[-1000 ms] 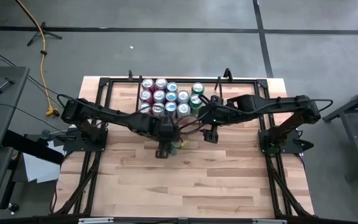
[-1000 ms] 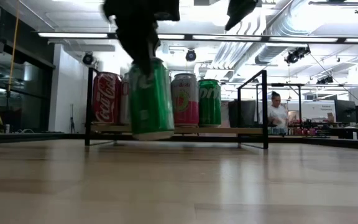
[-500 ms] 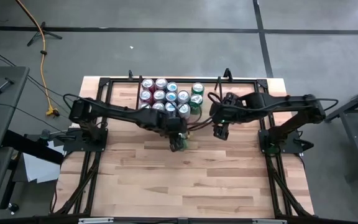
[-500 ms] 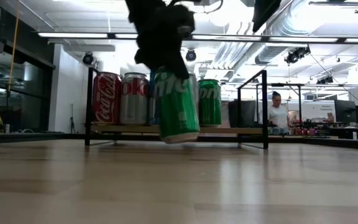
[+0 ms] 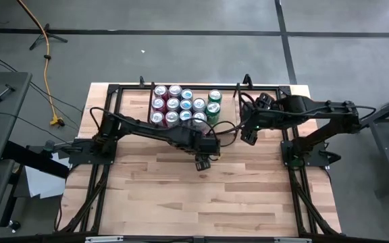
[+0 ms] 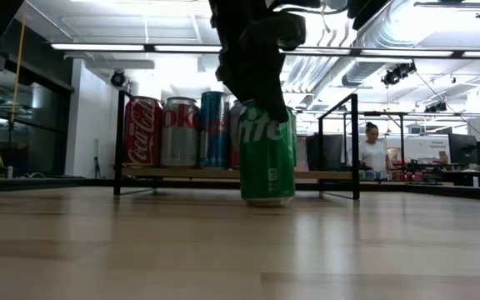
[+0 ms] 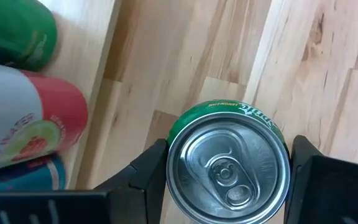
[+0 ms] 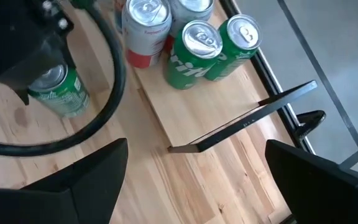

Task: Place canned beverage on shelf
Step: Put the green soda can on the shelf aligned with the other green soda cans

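Observation:
The canned beverage is a green can, standing right of the middle of the table, in front of the shelf, with my left gripper shut on it. I cannot tell whether its bottom touches the wood. The shelf is a black rod rack with a wooden base, standing at the table's far edge. Several cans stand upright on its base. My right gripper hangs open above the table, right of the shelf, with nothing between its fingers. My left gripper pinches the can's upper wall, just under the top rim, between its two fingers. The fingers come from above, slanting down, one on each side. The can hangs close to upright below them, top up, its bottom at or just over the table.
On the shelf, red, silver, blue, pink and green cans fill the left and middle. Bare base shows at its right end, beside two green cans. A black frame edges the table. Bare wood lies toward the near edge.
My left gripper has carried the green can toward the table's right edge and a little down. The can hung tilted before and now stands close to upright. My right gripper, still open, has drawn away from the shelf toward the right edge and risen.

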`<state>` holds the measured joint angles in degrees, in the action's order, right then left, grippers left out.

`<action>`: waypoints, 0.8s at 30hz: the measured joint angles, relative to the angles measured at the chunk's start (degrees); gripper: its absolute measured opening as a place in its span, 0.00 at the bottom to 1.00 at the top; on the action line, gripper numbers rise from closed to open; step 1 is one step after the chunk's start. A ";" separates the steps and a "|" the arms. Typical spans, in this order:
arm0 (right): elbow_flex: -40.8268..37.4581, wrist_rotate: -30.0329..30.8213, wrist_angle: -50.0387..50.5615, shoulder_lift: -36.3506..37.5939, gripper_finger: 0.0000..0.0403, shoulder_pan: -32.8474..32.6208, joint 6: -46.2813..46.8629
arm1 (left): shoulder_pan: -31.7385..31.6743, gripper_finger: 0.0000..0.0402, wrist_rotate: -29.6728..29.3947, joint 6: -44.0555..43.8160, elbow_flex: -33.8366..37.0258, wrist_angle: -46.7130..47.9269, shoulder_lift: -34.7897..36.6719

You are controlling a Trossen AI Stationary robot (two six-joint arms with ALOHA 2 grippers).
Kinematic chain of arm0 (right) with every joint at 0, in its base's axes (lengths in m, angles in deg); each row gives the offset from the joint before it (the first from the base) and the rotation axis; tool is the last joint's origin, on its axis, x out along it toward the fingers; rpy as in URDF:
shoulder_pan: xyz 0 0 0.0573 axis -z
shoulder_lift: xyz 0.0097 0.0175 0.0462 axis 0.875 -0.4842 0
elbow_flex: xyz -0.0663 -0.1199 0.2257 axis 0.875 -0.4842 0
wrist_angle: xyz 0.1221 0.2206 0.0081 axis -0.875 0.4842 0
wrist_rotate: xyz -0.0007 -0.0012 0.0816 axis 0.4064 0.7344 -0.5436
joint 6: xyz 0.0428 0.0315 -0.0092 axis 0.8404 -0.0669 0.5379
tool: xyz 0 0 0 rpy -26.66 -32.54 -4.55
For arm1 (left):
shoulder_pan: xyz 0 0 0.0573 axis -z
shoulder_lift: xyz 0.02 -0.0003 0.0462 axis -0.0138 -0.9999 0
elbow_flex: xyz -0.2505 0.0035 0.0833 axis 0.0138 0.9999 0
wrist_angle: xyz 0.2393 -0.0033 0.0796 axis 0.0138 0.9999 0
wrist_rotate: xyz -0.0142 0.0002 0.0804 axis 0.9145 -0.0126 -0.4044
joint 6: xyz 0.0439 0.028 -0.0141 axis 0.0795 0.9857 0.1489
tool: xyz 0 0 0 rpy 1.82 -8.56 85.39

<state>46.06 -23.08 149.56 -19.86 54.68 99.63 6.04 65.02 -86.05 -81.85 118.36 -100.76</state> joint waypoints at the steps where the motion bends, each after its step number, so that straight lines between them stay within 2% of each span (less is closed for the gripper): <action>1: 0.00 0.22 0.04 0.20 0.91 -0.01 0.32 | 0.03 0.34 0.05 0.02 -0.25 0.00 -0.21; 8: 0.00 0.88 0.18 0.60 0.91 -0.03 0.87 | 0.09 0.41 0.50 1.24 -0.39 -0.11 -0.28; 17: 0.00 0.99 -0.11 0.60 0.91 -0.03 0.47 | 0.09 0.57 0.48 2.47 -0.39 -1.14 -0.25; 24: 0.00 0.25 -0.56 0.60 0.91 -0.03 0.88 | -0.46 0.65 3.93 2.71 -1.18 -0.73 0.10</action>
<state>46.06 -22.83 149.00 -19.26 54.65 100.51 5.57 68.94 -83.35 -83.04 117.63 -100.66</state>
